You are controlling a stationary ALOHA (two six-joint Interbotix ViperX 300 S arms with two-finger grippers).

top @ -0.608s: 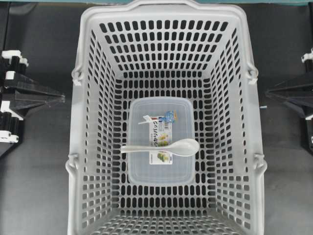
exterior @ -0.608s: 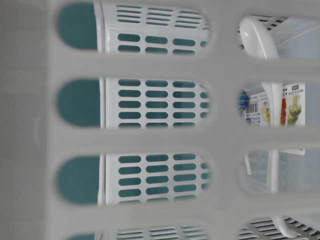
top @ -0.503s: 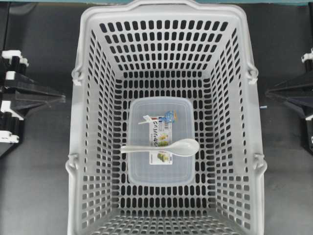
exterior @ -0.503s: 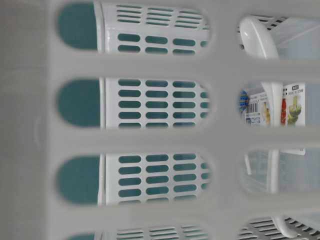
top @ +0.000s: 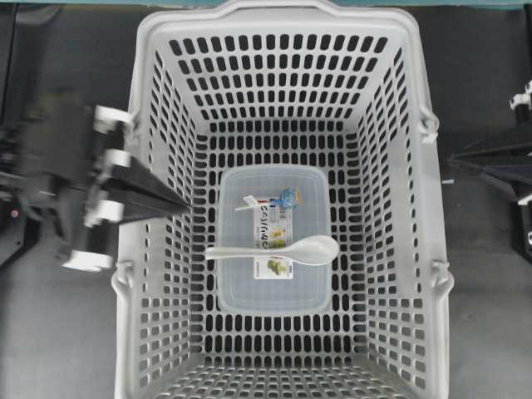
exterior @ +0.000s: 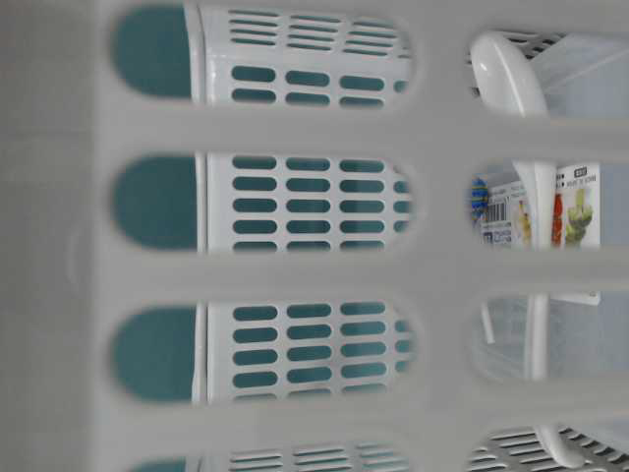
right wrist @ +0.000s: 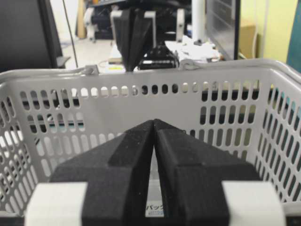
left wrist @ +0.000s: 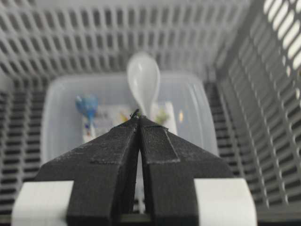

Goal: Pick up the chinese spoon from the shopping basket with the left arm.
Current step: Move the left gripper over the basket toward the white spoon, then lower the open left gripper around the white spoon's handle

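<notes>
The shopping basket [top: 283,33] is the largest thing here, a light-grey plastic tub with a rounded rim and walls and floor pierced by rows of oval slots, standing on a dark table [top: 58,332]. On its floor lies a clear rectangular lidded container [top: 241,291] with rounded corners, a smooth translucent lid and a printed label [top: 274,241] down its middle. The left arm [top: 58,187] is matte black with white clips, and reaches over the basket's left rim in the overhead view; the left gripper [top: 183,205] has its ribbed, wedge-shaped fingers pressed together to a point, holding nothing, above the basket's interior. The right gripper [right wrist: 154,123] is likewise closed to a point and empty, outside the opposite wall. The chinese spoon [top: 283,249] is glossy white, resting on the container's lid across the label; its long axis runs left-right in the overhead view, the flat handle toward the left arm and the deep oval bowl away from it.
</notes>
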